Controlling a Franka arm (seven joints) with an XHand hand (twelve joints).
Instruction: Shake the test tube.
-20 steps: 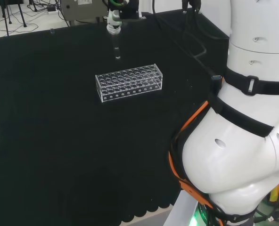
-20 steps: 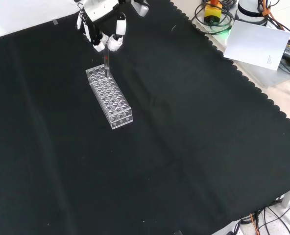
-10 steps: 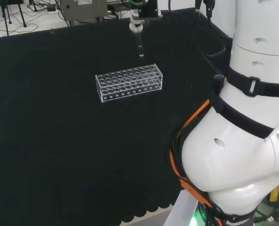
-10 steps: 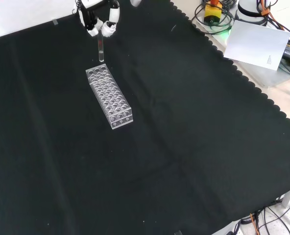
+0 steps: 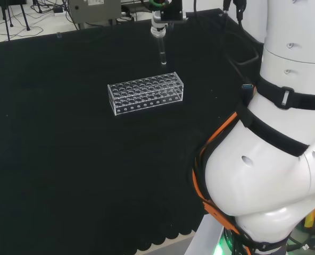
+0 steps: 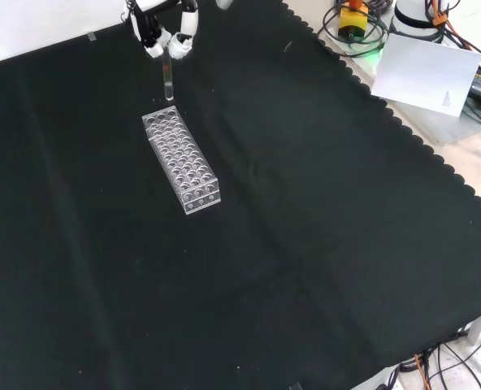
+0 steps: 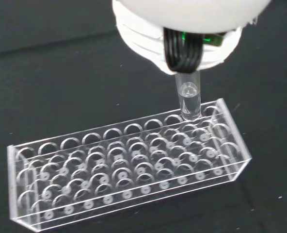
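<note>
A clear test tube [image 5: 161, 50] [image 6: 167, 82] [image 7: 189, 99] hangs upright in the air, pinched at its top by my hand [image 5: 160, 22] [image 6: 166, 34] [image 7: 182, 29]. Its lower end is above the end of the clear plastic rack [image 5: 146, 93] [image 6: 181, 160] [image 7: 129, 165] that lies on the black cloth. In the front view that is the rack's far end. In the head view the tube hangs over the rack's right end. All holes of the rack that I can see stand empty.
The black cloth [image 6: 305, 244] covers the bench, with a scalloped edge [image 6: 403, 130] at the right of the front view. Beyond it lie a white sheet [image 6: 431, 73] and cables [image 6: 350, 28]. The arm's white links [image 5: 274, 159] stand at the head view's right.
The hand has carried the tube to the right in the head view, from beyond the rack's middle to above its right end. In the front view it moved farther away at about the same height.
</note>
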